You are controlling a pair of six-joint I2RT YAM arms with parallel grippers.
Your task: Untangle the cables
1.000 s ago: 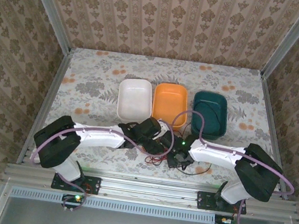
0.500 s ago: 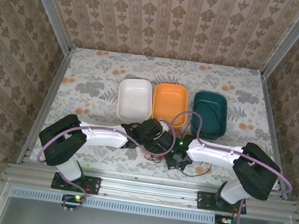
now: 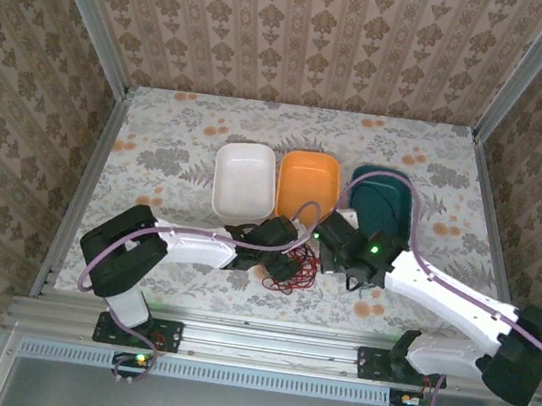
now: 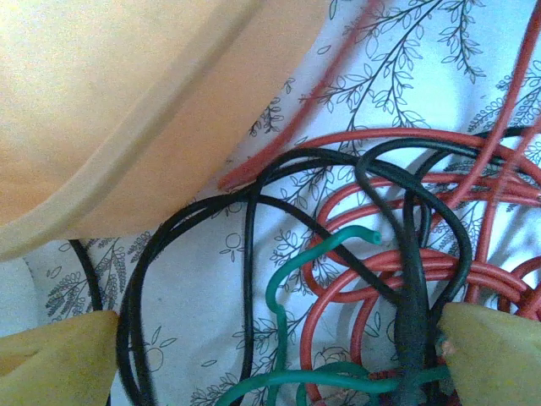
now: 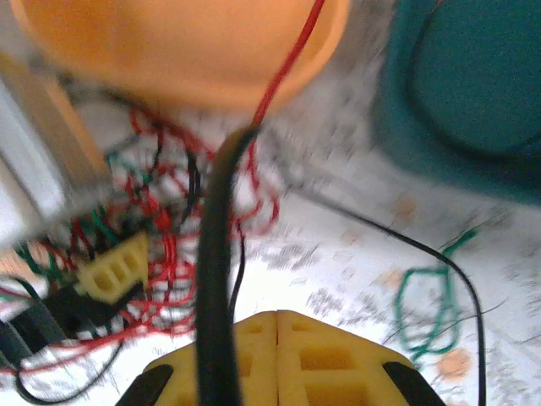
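Beige damask wallpaper walls point(image 3: 314, 38) on three sides, aluminium corner posts point(image 3: 87, 14). Table point(image 3: 159, 137) covered in grey-and-orange floral cloth. Aluminium rail point(image 3: 272, 343) along near edge. Even light.

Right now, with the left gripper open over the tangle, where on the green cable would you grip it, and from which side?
Take the green cable just behind its free end. That stretch arches and seems to lie over the red cable loops; farther down it meets the black cable. The left gripper could come straight down, a finger on each side of the strand.
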